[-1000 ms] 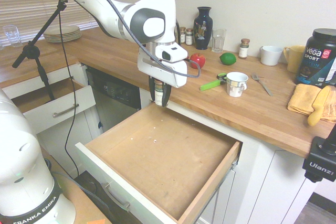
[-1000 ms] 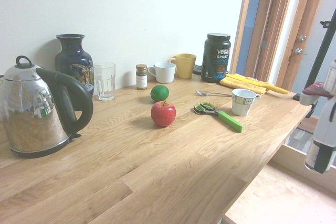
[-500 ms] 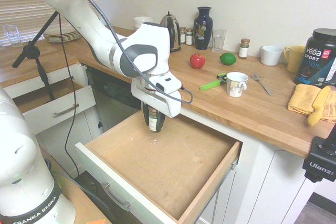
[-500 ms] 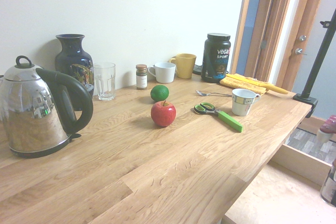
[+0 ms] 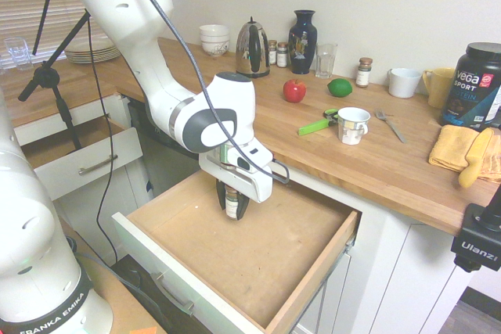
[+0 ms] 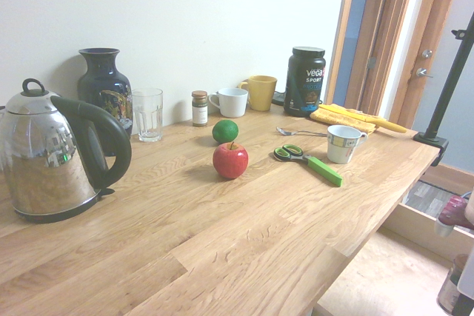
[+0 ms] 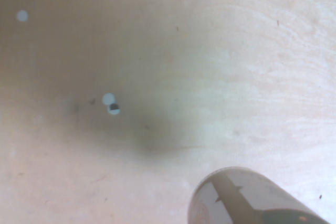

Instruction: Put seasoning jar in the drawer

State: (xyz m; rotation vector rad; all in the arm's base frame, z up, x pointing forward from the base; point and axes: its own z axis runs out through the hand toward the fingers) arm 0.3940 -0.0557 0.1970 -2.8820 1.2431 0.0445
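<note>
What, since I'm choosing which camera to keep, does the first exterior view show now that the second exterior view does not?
Only the first: white bowls, stacked plates and the narrower drawer.

Only the second: a door handle on the wooden door.

Both: the kettle, apple, seasoning jar and part or all of the wide drawer.

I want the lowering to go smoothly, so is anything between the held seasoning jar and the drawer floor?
Nothing visible stands between the seasoning jar, held in the jaws, and the floor of the open drawer.
</note>
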